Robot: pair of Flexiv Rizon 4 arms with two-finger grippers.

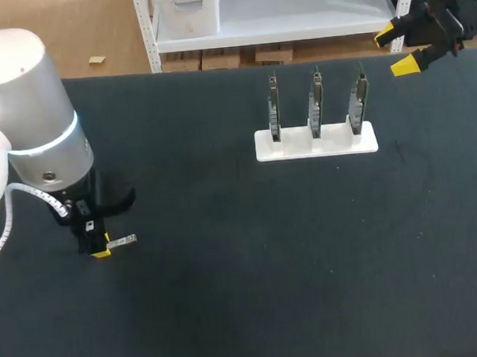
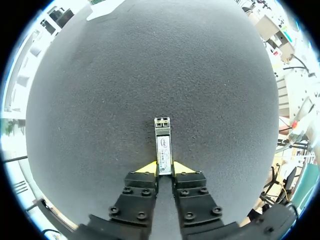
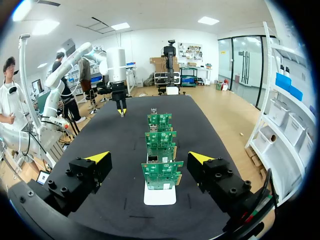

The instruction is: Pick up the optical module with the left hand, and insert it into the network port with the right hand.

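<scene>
The optical module (image 2: 163, 142), a slim silver bar with a labelled top, lies flat on the dark mat. My left gripper (image 2: 164, 169) stands over its near end, both yellow fingertips (image 2: 148, 168) pressed against its sides, so it is shut on the module. In the head view the module (image 1: 123, 240) pokes out to the right of the left gripper (image 1: 101, 252) at the table's left. Three upright boards with the network ports (image 1: 315, 106) stand in a white holder (image 1: 316, 142). My right gripper (image 1: 402, 46) hangs open at the far right, behind the boards (image 3: 160, 172), with nothing between its fingers.
The dark mat (image 1: 253, 260) covers the whole table. The white holder (image 3: 159, 195) with its boards is the only other thing on it. My left arm (image 3: 118, 65) stands beyond the boards in the right wrist view.
</scene>
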